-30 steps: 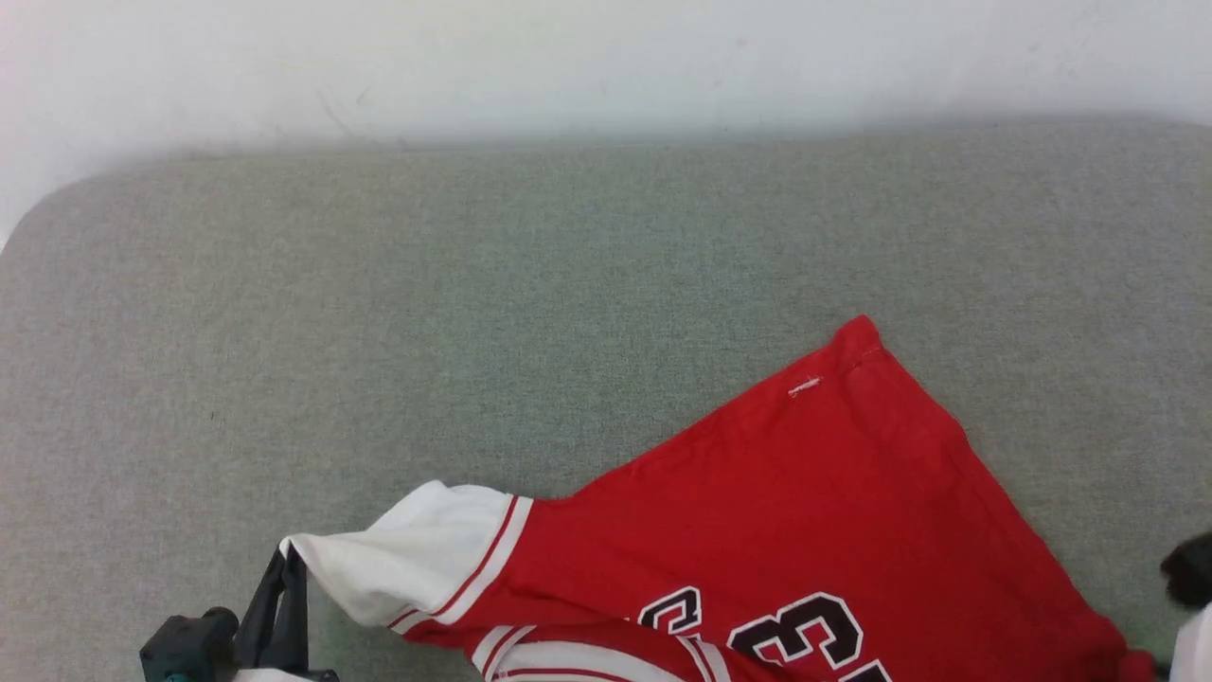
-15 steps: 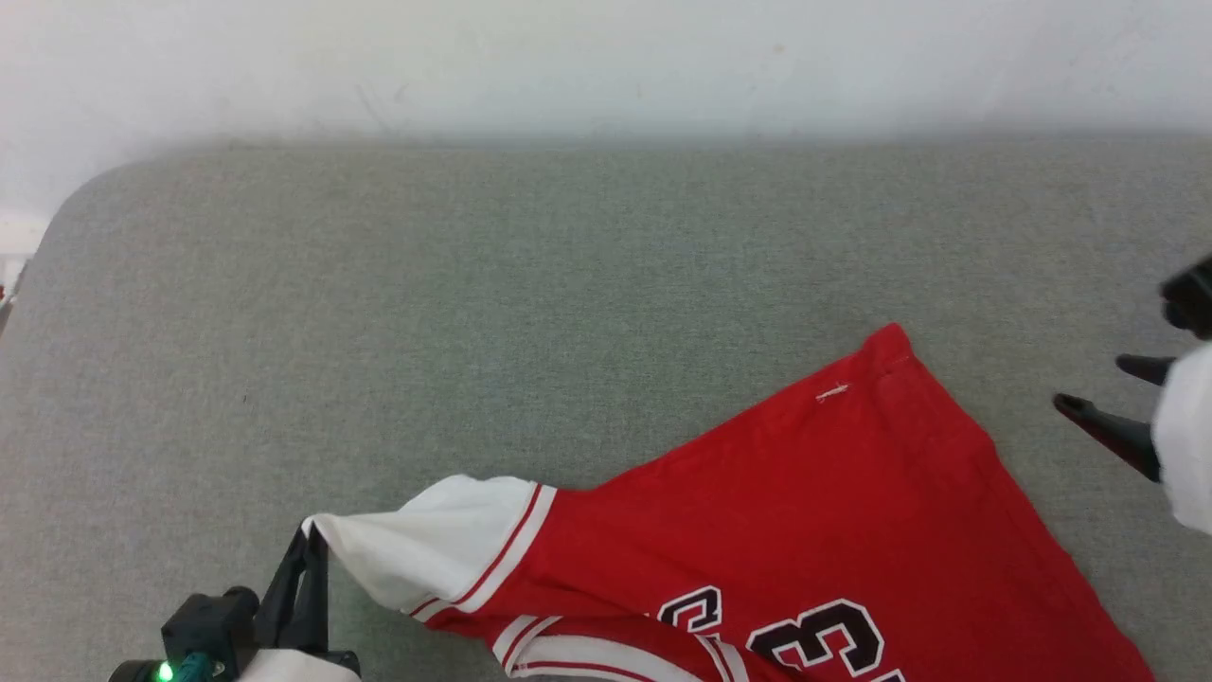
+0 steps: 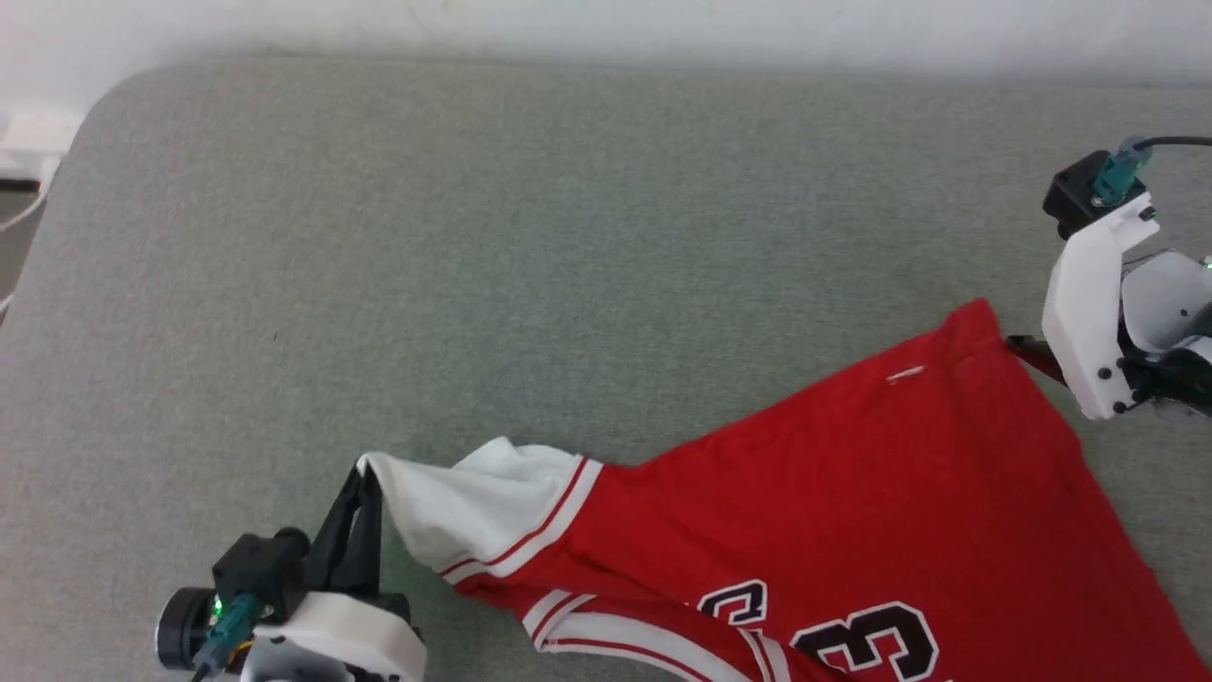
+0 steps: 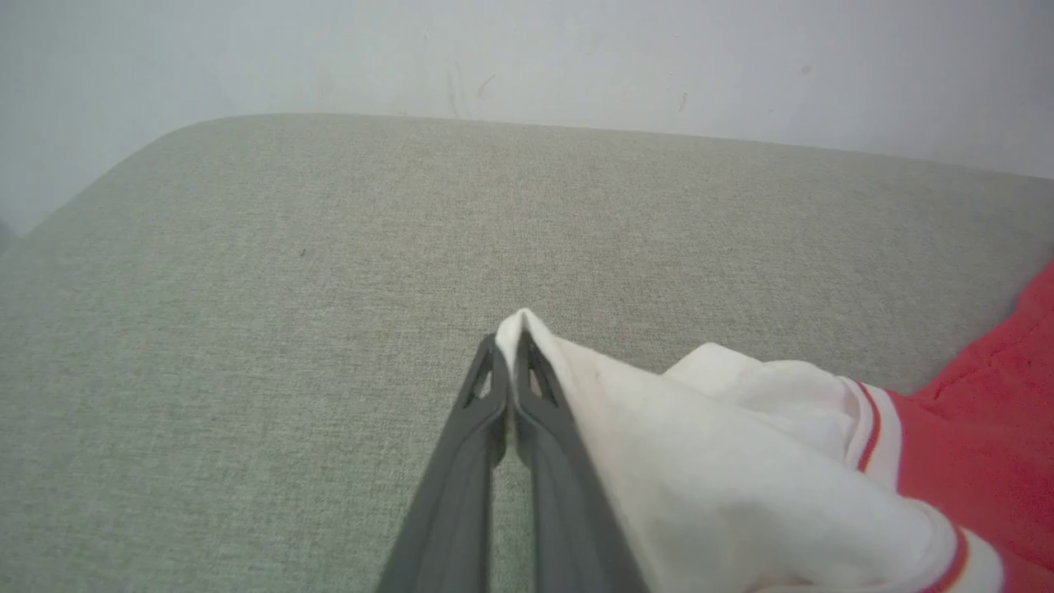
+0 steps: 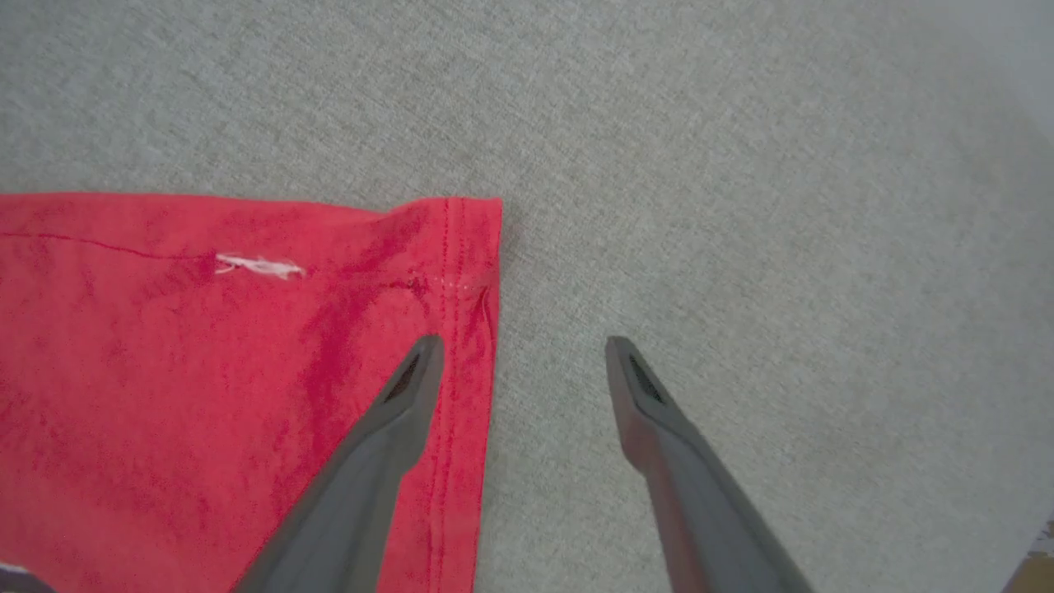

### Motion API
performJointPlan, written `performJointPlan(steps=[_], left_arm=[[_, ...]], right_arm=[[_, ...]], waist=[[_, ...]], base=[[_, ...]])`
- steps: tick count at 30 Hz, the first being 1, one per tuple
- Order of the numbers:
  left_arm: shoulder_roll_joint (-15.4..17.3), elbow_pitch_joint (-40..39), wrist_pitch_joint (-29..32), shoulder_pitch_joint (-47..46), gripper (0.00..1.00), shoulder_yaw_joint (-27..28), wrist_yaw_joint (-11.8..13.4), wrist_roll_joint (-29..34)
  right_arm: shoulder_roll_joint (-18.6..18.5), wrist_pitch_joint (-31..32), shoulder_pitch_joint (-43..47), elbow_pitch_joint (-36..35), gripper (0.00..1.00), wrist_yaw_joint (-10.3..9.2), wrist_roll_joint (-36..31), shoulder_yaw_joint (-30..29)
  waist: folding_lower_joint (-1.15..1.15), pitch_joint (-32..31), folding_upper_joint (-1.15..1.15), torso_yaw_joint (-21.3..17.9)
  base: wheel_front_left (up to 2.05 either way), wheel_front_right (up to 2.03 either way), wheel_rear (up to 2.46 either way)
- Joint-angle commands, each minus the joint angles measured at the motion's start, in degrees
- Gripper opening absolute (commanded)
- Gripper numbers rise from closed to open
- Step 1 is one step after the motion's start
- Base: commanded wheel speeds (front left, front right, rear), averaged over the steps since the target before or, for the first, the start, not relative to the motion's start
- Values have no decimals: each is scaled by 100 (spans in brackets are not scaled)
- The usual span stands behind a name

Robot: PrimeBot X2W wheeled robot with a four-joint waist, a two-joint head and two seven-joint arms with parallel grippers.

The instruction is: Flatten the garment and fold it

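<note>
Garment (image 3: 852,493): red jersey, white sleeves, black numerals (image 3: 871,639).

Location: on the grey padded surface (image 3: 568,237), toward the robot's right, running off the near edge of the head view; striped trim bunched along the near side.

Left gripper (image 4: 510,346): clenched on the edge of one white sleeve (image 3: 473,516), which is raised slightly.

Right gripper (image 5: 523,350): spread wide, grasping nothing; one finger over the red hem corner (image 5: 469,247), the other over bare surface.

Step in hand, by judgement: flattening, with a second hold being taken at the hem.

Next move calls for: lowering, pinching that corner only, then drawing it away from the sleeve to stretch the cloth flat.
</note>
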Motion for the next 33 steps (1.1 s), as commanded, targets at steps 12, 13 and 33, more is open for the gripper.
performJointPlan(steps=[12,13,33], left_arm=[[-186,338,-97,-358,0,-18,-174,96],[-185,358,-99,-351,0,-5,-179,97],[224,61,-107,-454,0,407,-215,307]], right_arm=[[389,-887,28,1195,100,-5,241,1023],[375,-989,15,1195,12,-5,293,1081],[-83,-4717,-5,268,0,-5,551,1031]], waist=[[-1,361,0,282],[-1,335,0,256],[-1,-812,0,-486]], base=[[0,0,0],[0,0,0],[0,0,0]])
